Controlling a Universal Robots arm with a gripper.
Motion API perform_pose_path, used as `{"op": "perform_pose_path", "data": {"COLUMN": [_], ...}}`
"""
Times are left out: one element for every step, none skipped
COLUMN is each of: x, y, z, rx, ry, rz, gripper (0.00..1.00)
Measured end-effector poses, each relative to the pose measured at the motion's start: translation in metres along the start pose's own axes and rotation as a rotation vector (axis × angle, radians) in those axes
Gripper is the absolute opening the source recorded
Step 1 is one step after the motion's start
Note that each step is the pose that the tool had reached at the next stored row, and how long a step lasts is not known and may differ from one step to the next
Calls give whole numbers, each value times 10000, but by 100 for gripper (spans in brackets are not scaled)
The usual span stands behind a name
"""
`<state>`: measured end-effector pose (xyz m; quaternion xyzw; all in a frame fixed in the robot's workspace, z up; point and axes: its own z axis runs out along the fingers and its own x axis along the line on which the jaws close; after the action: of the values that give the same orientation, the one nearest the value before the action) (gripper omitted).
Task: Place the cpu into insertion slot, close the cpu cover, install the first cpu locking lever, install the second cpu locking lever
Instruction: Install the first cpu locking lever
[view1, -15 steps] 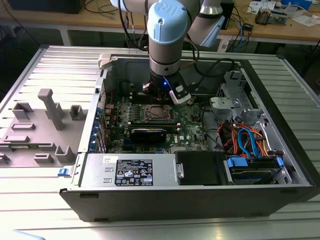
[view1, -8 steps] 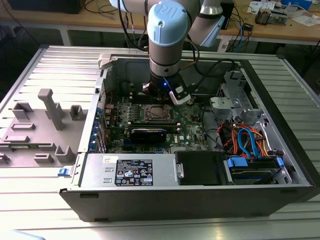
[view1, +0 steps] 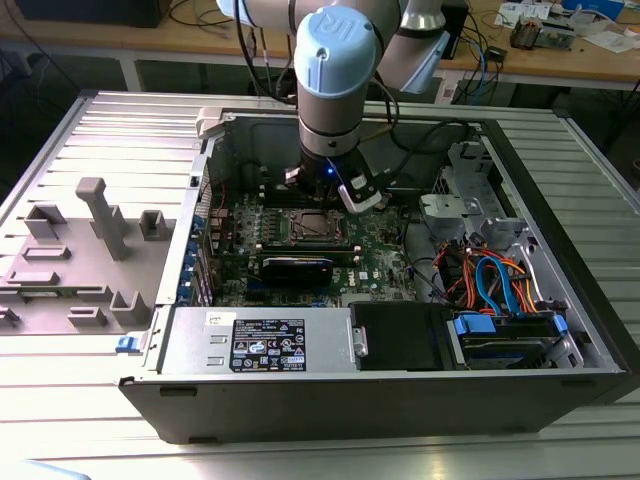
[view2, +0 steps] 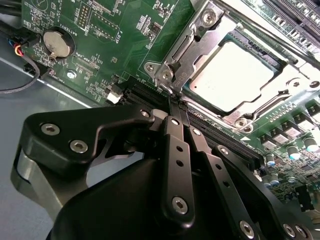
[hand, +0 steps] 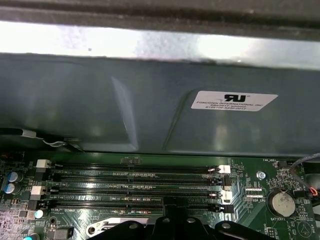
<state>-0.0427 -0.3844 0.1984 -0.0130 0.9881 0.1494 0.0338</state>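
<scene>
Hovering the gripper (view2: 172, 102), pinched narrow, at the hooked end of the probably stiff, springy locking lever (view2: 167, 89), its likeliest grip point, just beside the cpu cover (view2: 200, 37) lying over the light, fragile cpu (view2: 232, 75) seated in the insertion slot (view2: 202, 100).

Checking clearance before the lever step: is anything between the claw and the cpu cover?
Nothing visible does. In the second wrist view the claw sits right at a corner of the cpu cover, which lies closed over the cpu.
</scene>
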Motion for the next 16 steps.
{"op": "perform_pose_path", "data": {"x": [1, 1, 1, 1, 2, 3, 3, 3, 3, 3, 4, 4, 4, 4, 5, 6], "y": [-5, -8, -10, -14, -18, -21, -23, -25, -26, -27, -27, -28, -29, -33, -37, -42], "z": [5, 7, 10, 16, 20, 26, 27, 30, 32, 35, 36, 36, 38, 42, 47, 53], "rx": [-33, -49, -63, -92, -118, -140, -156, -179, -210, -248, -282, -324, -335, -345, -345, -344], "ry": [-3, -4, -5, -8, -11, -17, -19, -23, -27, -32, -34, -36, -37, -38, -40, -45], "rz": [2, 2, 3, 4, 6, 6, 7, 6, 7, 9, 11, 13, 14, 14, 13, 12], "gripper": [11, 11, 11, 11, 11, 11, 11, 11, 11, 11, 11, 11, 11, 11, 11, 11]}}
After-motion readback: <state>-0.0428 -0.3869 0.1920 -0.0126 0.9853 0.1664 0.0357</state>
